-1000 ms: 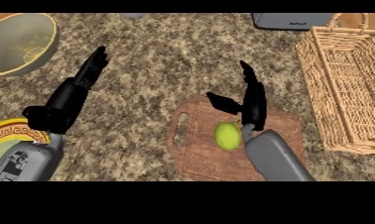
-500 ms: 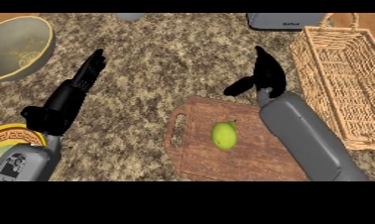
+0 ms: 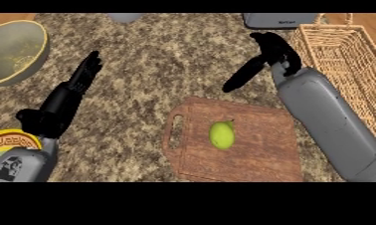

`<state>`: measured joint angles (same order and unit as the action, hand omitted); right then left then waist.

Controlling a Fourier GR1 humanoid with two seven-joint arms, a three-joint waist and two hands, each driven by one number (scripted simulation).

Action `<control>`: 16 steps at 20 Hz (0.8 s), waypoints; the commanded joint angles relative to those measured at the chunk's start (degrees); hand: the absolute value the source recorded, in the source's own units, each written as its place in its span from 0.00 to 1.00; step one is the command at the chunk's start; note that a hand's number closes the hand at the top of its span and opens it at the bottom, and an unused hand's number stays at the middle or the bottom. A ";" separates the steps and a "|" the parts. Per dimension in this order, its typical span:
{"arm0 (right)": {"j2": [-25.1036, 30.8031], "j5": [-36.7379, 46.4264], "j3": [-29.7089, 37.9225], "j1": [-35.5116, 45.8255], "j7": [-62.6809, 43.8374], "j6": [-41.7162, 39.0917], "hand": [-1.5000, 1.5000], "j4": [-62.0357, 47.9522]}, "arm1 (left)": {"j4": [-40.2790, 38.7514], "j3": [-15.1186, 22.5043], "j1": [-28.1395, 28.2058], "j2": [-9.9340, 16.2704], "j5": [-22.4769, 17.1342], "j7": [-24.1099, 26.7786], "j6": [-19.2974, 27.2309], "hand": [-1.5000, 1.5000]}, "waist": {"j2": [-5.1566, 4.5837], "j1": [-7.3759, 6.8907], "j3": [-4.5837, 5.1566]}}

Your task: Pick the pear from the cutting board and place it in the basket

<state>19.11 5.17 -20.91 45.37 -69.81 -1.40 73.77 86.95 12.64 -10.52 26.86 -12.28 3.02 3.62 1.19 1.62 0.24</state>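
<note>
My right hand [image 3: 273, 52], fingers released, hovers beyond the brown wooden cutting board [image 3: 257, 154] bearing the green pear [image 3: 222, 135]; left hand [image 3: 70, 97] rests open.

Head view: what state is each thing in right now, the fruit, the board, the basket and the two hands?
pear: lying on the cutting board, not held.
cutting board: flat on the counter, carrying the pear.
basket: upright at the right, nothing visible inside.
right hand: open, above the counter beyond the board, touching nothing.
left hand: open, resting at the left.
</note>
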 commanded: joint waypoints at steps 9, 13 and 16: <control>8.40 -8.40 -1.07 -0.02 -15.41 -5.28 0.00 8.04 | 0.93 0.02 0.95 -1.08 1.37 0.08 0.15 0.50 | -0.24 0.49 -0.04; 6.04 -4.97 -3.59 -4.30 -15.42 3.03 0.00 12.43 | 0.32 -1.92 2.64 0.33 0.47 1.64 -1.52 0.50 | -0.30 0.12 -0.01; 7.04 -2.64 -3.99 -11.43 -15.41 4.63 0.00 18.34 | 2.95 -1.26 2.26 -1.03 0.83 -1.05 -0.18 0.50 | -0.40 -0.08 -0.16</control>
<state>27.04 0.23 -23.56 37.31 -71.47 -1.81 86.90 88.20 11.51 -8.81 26.25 -11.44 3.16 3.10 0.84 1.85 0.14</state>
